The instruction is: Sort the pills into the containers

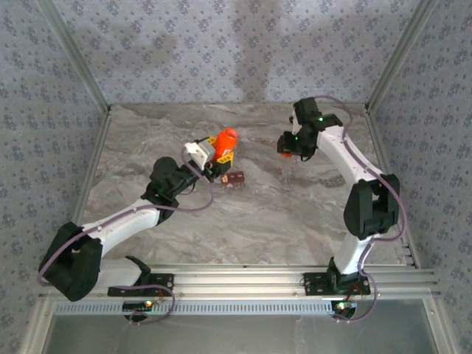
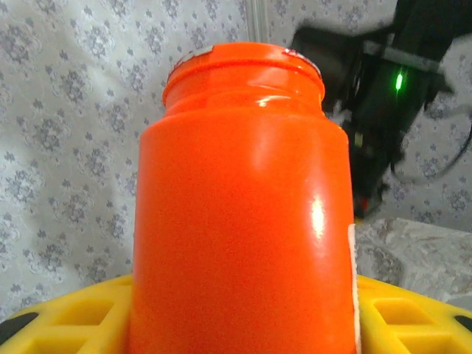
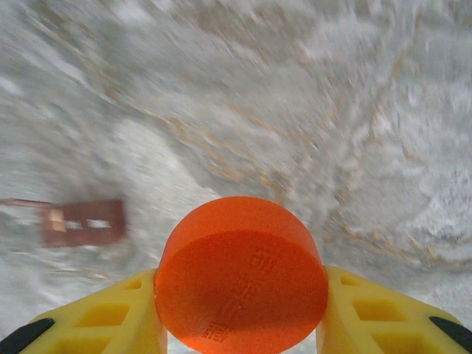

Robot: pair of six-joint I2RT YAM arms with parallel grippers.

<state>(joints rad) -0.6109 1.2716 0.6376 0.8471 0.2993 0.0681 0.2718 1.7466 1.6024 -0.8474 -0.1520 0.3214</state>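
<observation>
Marble table (image 1: 258,214): left pincer (image 1: 219,156) grips bottle (image 2: 243,206), right pincer (image 3: 240,321) grips cap (image 3: 240,269); containers (image 1: 234,179) lie just beside left pincer.

Count on the table: orange bottle (image 1: 226,138), 1; separate orange cap (image 3: 241,274), 1; dark reddish-brown container strip (image 1: 234,179), 1. Compartments in the strip: too blurred and small to count. Grippers: 2 in total, left gripper (image 1: 220,153) and right gripper (image 1: 289,150), each with 2 yellow fingers (image 3: 369,317).
</observation>
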